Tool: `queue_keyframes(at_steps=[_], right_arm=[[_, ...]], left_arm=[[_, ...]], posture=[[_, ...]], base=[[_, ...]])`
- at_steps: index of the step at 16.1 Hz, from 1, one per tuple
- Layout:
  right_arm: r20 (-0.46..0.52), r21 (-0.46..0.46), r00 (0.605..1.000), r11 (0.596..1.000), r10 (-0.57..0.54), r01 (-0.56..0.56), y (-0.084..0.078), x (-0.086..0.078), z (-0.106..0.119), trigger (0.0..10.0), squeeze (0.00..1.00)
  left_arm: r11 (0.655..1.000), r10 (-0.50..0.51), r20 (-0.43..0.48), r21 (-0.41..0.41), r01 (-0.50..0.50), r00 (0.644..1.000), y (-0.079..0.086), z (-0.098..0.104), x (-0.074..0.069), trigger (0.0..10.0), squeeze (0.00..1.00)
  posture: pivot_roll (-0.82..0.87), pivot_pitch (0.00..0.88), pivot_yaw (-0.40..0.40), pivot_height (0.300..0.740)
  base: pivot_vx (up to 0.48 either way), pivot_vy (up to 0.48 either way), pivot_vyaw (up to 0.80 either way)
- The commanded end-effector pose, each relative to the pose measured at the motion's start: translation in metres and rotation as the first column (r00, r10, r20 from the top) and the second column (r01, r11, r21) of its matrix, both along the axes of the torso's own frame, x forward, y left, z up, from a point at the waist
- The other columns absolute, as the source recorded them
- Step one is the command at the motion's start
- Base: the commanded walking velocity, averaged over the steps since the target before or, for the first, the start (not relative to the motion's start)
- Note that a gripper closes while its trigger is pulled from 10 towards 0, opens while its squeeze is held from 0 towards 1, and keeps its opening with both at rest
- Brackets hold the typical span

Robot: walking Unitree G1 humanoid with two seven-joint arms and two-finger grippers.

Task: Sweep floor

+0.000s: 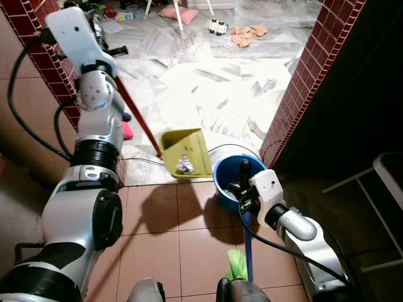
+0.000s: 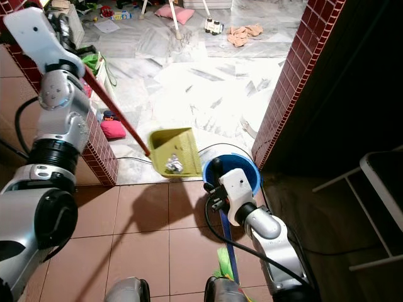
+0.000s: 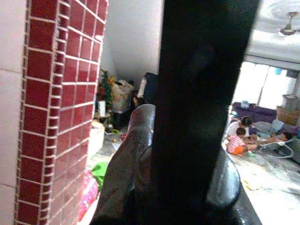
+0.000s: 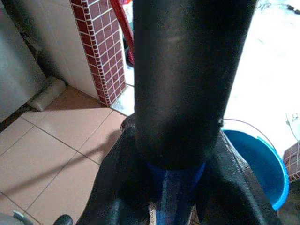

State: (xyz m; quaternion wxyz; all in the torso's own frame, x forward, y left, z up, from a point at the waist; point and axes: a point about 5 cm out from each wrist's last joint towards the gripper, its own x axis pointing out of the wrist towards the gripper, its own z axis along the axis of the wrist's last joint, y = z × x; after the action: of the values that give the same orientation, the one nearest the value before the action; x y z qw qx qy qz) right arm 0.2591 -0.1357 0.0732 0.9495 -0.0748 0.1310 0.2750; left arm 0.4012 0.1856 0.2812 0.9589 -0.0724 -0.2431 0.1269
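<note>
The left arm is raised high beside the red-brick pillar [image 1: 53,69], and its gripper [image 1: 94,28] holds the red handle [image 1: 135,119] of a yellow-green dustpan [image 1: 186,153]. In the left wrist view the black fingers [image 3: 201,93] are closed tight around that handle. The handle slants down from the gripper to the pan, which hangs tilted above the line where the terracotta tile floor [image 1: 164,226] meets the white marble floor [image 1: 214,94]. A crumpled bit of grey rubbish [image 1: 184,165] lies in the pan.

Just beside the pan's lower edge stands a blue bucket [image 1: 227,182], at the foot of the second brick pillar [image 1: 302,82]. The right gripper [image 1: 244,189] sits at the bucket's near rim, its fingers clamped on the blue broom handle [image 1: 247,242]; the right wrist view shows the blue shaft [image 4: 176,187] pinched between them. The handle runs back toward the robot, past a green fitting [image 1: 236,264].

Far across the marble floor lie scattered toys, a pink cushion [image 1: 177,12] and a crumpled cloth [image 1: 247,34].
</note>
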Motion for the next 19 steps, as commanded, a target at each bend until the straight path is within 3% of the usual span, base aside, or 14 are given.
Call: queue_keyframes(at_steps=[1,5,7,9,12,15,18,19], right_arm=[[-0.082,-0.005,0.997,1.0,-0.006,0.005,-0.003,-0.006,-0.013,10.0,0.0],[-0.087,-0.021,0.996,1.0,-0.008,0.007,-0.005,-0.004,-0.011,10.0,0.0],[-0.085,-0.026,0.996,1.0,-0.012,0.01,-0.006,-0.002,-0.011,10.0,0.0],[-0.085,-0.029,0.996,1.0,-0.014,0.012,-0.006,0.0,-0.012,10.0,0.0],[-0.082,-0.033,0.997,0.999,-0.016,0.014,-0.004,0.002,-0.011,10.0,0.0],[-0.072,-0.034,0.997,0.999,-0.028,0.025,-0.005,0.001,-0.01,10.0,0.0],[-0.069,-0.034,0.997,0.999,-0.029,0.027,-0.005,0.001,-0.01,10.0,0.0],[-0.061,-0.037,0.998,0.999,-0.034,0.032,-0.005,-0.001,-0.009,10.0,0.0]], left_arm=[[0.999,0.035,0.192,-0.01,-0.033,0.981,0.006,0.043,-0.009,10.0,0.0],[0.997,0.063,0.231,0.017,-0.069,0.971,0.013,0.055,-0.01,10.0,0.0],[0.998,0.062,0.227,-0.025,-0.058,0.972,0.013,0.054,-0.009,10.0,0.0],[0.998,0.022,0.241,-0.061,-0.007,0.97,0.001,0.058,-0.007,10.0,0.0],[0.995,-0.025,0.25,-0.083,0.047,0.968,-0.019,0.063,-0.004,10.0,0.0],[0.994,-0.087,0.237,-0.039,0.099,0.968,-0.046,0.056,-0.002,10.0,0.0],[0.994,-0.099,0.233,-0.032,0.109,0.968,-0.052,0.053,-0.001,10.0,0.0],[0.991,-0.135,0.227,0.018,0.135,0.964,-0.07,0.045,-0.002,10.0,0.0]], posture=[[-0.13,0.072,0.005,0.74],[-0.13,0.06,-0.006,0.74],[-0.13,0.054,-0.008,0.74],[-0.13,0.049,-0.006,0.74],[-0.14,0.042,0.004,0.74],[-0.15,0.049,0.017,0.74],[-0.16,0.05,0.02,0.74],[-0.17,0.058,0.029,0.74]], base=[[0.0,0.0,0.0],[0.0,0.0,0.0],[0.0,0.0,0.0],[0.0,0.0,0.0],[0.0,0.0,-0.8],[0.0,0.0,-0.53],[0.0,0.0,0.0],[0.0,0.0,0.0]])
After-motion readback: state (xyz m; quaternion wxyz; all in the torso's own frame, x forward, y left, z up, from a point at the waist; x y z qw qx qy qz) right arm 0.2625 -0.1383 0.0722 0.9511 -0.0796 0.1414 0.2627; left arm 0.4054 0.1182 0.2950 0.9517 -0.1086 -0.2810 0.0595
